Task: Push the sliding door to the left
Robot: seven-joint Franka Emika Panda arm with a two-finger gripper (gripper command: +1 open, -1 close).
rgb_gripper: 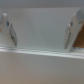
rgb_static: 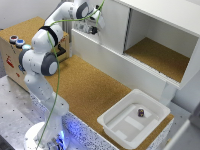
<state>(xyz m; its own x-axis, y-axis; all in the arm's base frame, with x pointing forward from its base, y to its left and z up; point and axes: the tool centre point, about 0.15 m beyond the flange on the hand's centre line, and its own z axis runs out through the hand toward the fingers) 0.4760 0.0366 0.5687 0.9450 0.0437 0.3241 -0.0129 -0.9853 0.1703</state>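
The sliding door (rgb_static: 114,25) is a plain white upright panel covering the part of the white cabinet's opening on the exterior view's left. The other part of the opening stands uncovered and shows a cork floor (rgb_static: 157,57). My gripper (rgb_static: 94,26) hangs close to the door's edge on the exterior view's left, above the low front board (rgb_static: 107,62). In the blurred wrist view the gripper (rgb_gripper: 40,32) is open, its fingers (rgb_gripper: 7,30) wide apart with only white cabinet surface between them. I cannot tell whether it touches the door.
A white plastic tub (rgb_static: 131,131) with a small dark object (rgb_static: 141,113) stands on the cork tabletop (rgb_static: 90,92) at the front. A wooden box (rgb_static: 11,60) with coloured buttons sits at the exterior view's left. The arm's base (rgb_static: 45,135) stands on a metal plate.
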